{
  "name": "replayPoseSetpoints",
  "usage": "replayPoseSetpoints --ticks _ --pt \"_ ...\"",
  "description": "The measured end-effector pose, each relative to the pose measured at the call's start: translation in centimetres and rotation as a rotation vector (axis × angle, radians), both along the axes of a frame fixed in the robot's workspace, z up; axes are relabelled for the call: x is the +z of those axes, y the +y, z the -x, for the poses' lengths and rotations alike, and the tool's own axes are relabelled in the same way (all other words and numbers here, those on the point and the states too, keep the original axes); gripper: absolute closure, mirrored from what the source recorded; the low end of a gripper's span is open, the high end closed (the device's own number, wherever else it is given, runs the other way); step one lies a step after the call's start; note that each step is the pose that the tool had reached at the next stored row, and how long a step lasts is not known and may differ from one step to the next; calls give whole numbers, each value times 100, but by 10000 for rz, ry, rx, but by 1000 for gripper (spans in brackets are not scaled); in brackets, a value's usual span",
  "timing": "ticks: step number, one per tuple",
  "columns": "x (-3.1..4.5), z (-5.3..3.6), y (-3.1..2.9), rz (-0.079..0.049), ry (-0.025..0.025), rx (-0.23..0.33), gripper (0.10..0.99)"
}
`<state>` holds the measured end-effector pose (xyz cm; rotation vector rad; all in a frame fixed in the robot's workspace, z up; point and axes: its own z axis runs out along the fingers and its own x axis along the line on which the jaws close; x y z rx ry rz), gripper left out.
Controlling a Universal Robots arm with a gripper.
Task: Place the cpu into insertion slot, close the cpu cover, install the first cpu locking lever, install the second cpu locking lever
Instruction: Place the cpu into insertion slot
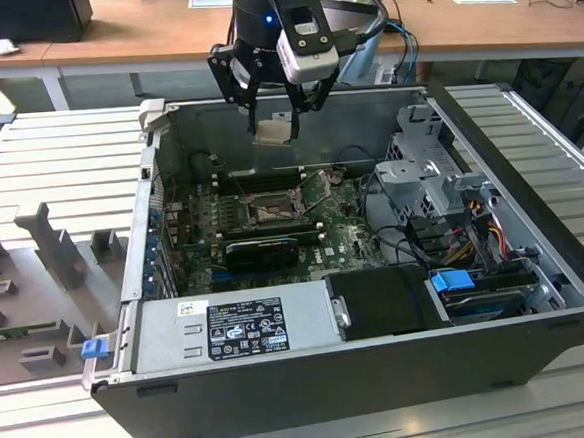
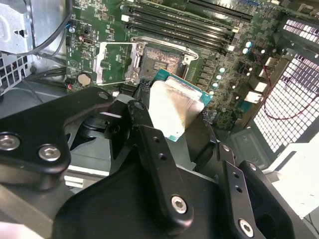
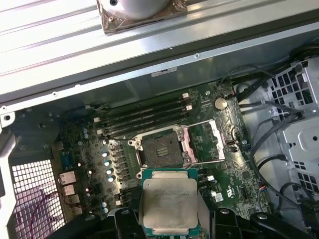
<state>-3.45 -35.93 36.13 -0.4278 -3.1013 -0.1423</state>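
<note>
**Chip in hand, socket waiting**

The pincer (image 1: 274, 130) is closed on the cpu (image 1: 272, 132), gripping the chip by two opposite edges with its silvery top facing the wrist cameras. It hangs in front of the far wall of the open computer case (image 1: 312, 363), which lies on the ribbed metal bench (image 1: 57, 155), and it is well clear of the motherboard (image 1: 339, 241).

By my reading none of the four steps is finished. The insertion slot (image 3: 162, 149) is empty and the cpu cover (image 3: 204, 142) is swung open beside it, so seating, closing and both levers are left.

The exterior view gives the height of the chip over the case. In both wrist views the bare slot shows just beyond the chip. The second wrist view adds the black fingers (image 2: 149, 144) along the chip's edge and the lifted cover's window.
</note>
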Motion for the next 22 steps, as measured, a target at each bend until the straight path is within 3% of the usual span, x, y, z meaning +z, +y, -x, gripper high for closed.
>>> replayPoseSetpoints --ticks 22 --pt "0 0 0 0 0 -905 561"
